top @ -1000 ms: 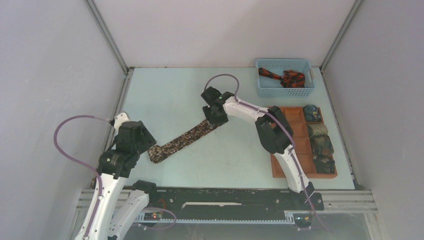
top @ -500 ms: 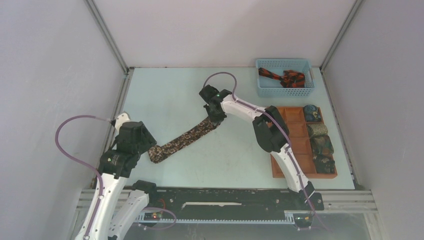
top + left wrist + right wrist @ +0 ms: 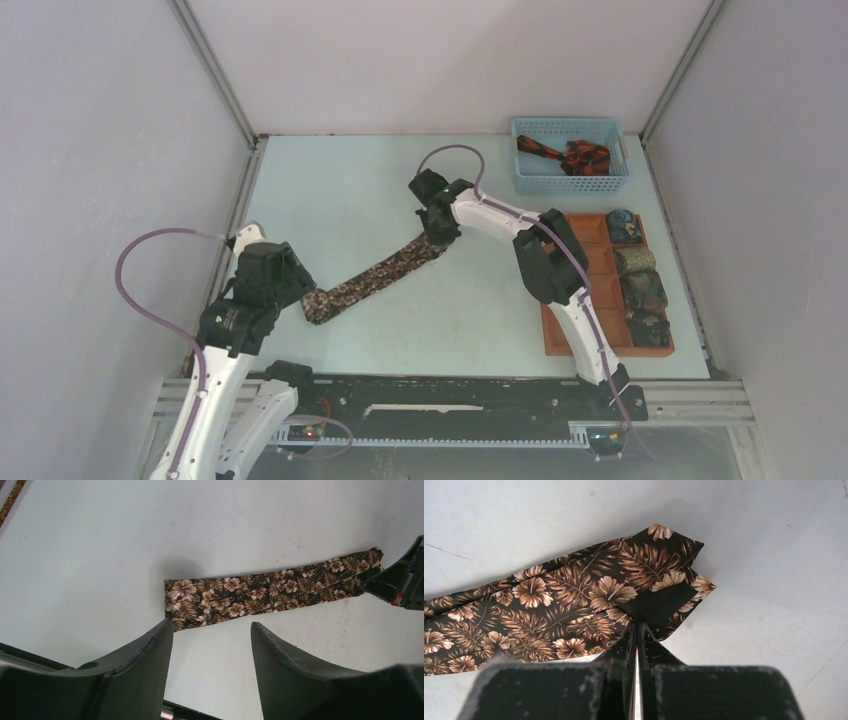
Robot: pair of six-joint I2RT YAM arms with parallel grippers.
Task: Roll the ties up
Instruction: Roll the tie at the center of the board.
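My right gripper (image 3: pixel 638 629) is pinched tight on the pointed far end of the brown floral tie (image 3: pixel 370 280), which lies flat, slanting across the table (image 3: pixel 340 190). My left gripper (image 3: pixel 212 635) hangs spread wide by its near end.

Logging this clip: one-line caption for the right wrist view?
Right claw pinching the pointed end of a brown floral tie on the pale table.
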